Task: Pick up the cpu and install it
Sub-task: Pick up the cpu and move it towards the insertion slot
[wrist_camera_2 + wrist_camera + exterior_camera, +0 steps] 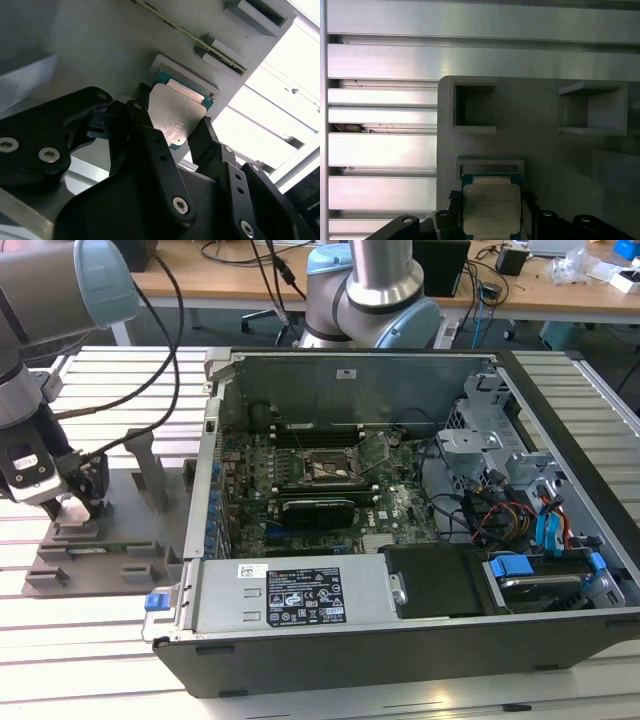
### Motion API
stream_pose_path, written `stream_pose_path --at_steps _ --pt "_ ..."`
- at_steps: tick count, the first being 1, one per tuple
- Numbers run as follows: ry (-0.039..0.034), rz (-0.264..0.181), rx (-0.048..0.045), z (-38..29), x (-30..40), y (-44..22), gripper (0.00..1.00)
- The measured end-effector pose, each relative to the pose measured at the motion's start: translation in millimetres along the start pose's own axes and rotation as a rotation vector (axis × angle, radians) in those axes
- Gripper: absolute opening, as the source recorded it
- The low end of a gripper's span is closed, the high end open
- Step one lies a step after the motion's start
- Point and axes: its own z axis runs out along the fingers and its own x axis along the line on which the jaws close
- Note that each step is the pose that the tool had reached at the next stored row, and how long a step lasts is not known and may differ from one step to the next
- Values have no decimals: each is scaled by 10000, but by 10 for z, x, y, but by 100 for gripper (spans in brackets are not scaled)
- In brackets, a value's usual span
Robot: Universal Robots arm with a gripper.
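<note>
End effector (pixel 172 121) clamped on cpu (pixel 177 111), grey tray (pixel 545 150), slatted metal table (pixel 100 640), open computer case (pixel 400 645)

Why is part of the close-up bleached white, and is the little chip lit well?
In the second wrist view the table slats beyond the grey tray are washed out by glare, while the chip carries a soft sheen; in the first wrist view the chip is evenly lit and the tray's pockets sit in shadow.
</note>
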Motion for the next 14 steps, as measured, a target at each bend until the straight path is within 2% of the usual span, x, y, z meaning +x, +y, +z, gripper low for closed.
stream_pose_path --at_steps 8,14 --pt "0 0 7 -231 -7 -7 55" --pt "0 0 9 -331 -9 -10 55"
